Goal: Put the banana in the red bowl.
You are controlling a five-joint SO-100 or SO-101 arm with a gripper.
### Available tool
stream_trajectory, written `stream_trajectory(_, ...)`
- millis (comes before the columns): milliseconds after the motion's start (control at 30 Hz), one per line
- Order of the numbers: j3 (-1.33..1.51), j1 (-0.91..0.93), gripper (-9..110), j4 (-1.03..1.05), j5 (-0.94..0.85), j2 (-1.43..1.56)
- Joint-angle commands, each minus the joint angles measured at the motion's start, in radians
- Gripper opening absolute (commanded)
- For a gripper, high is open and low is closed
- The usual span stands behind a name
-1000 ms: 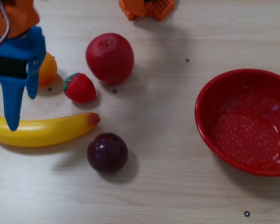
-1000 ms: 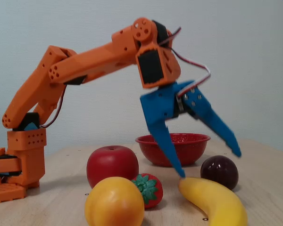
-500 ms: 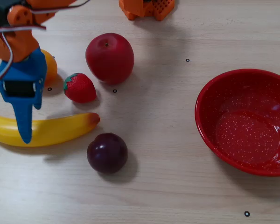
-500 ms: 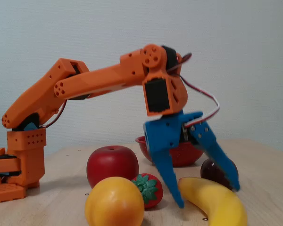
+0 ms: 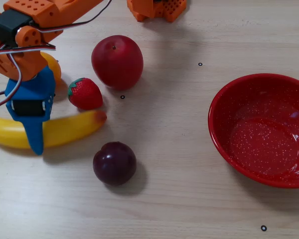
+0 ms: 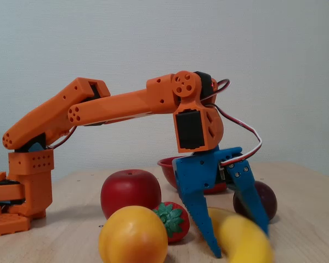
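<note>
The banana (image 5: 65,130), lying at nine o'clock on the counter (image 5: 179,199), is straddled by the open jaws of the gripper (image 6: 238,241), seemingly so it can be clamped and carried to the red bowl (image 5: 224,104) at three o'clock.

Glossy smooth yellow plastic banana (image 5: 70,130); glossy red bowl (image 5: 261,129) with fine white speckles inside; matt blue plastic hand (image 6: 238,238) on a matt orange plastic arm; pale wood-grain counter (image 5: 179,199), smooth.
</note>
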Motion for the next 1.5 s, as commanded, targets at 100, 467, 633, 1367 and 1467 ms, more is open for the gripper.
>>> stream_trajectory(100,-0.078,0.020,0,-0.011,0.025,0.064)
stream_trajectory(467,-0.084,0.032,0,-0.031,-0.067,0.117)
stream_trajectory(633,-0.063,0.040,0,-0.067,-0.124,0.167)
stream_trajectory(1367,0.118,0.114,0,-0.123,-0.307,0.647)
stream_trajectory(1467,0.152,0.163,0,-0.124,-0.374,0.718)
